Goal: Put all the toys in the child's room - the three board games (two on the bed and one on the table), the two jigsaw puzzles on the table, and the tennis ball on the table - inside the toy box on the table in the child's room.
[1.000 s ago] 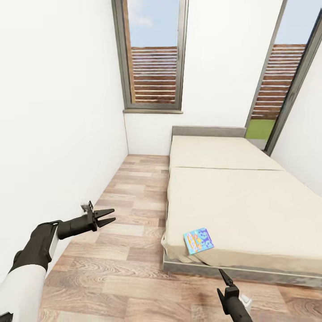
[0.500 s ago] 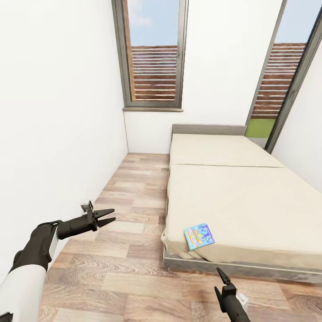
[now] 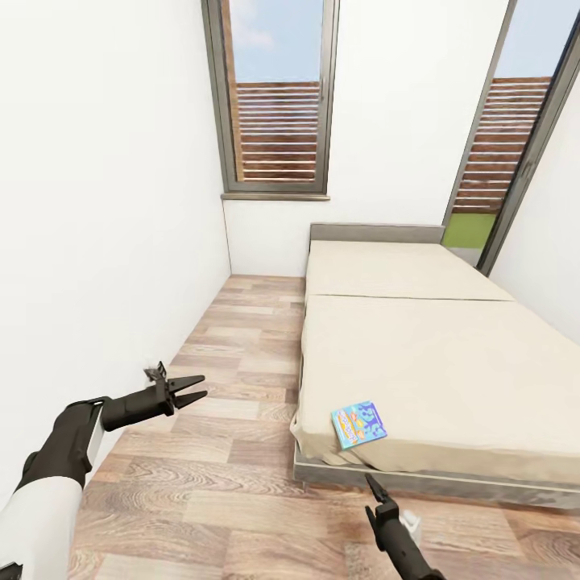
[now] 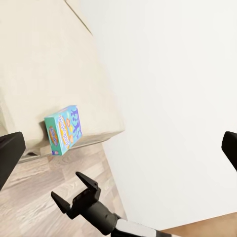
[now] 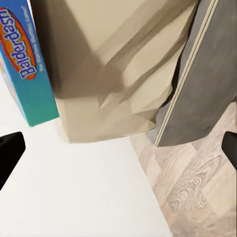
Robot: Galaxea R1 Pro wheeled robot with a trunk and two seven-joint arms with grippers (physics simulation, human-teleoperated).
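A small blue board game (image 3: 358,424) lies flat on the near left corner of the bed (image 3: 435,354), which has a beige cover and a dark grey frame. The same box shows in the left wrist view (image 4: 63,129) and close up in the right wrist view (image 5: 24,64). My right gripper (image 3: 372,487) hovers low over the floor just in front of that corner, below the box, open and holding nothing; the left wrist view catches it too (image 4: 68,186). My left gripper (image 3: 184,391) hangs open and empty over the floor near the left wall. The table, toy box, puzzles and ball are out of view.
A white wall (image 3: 97,242) runs close along the left. A strip of wooden floor (image 3: 234,354) lies between it and the bed. A tall window (image 3: 278,105) stands at the far end and a glazed door (image 3: 507,161) at the right.
My right gripper has slid to the left along the bed's front edge, closer to the corner under the blue box. The left arm has stayed put.
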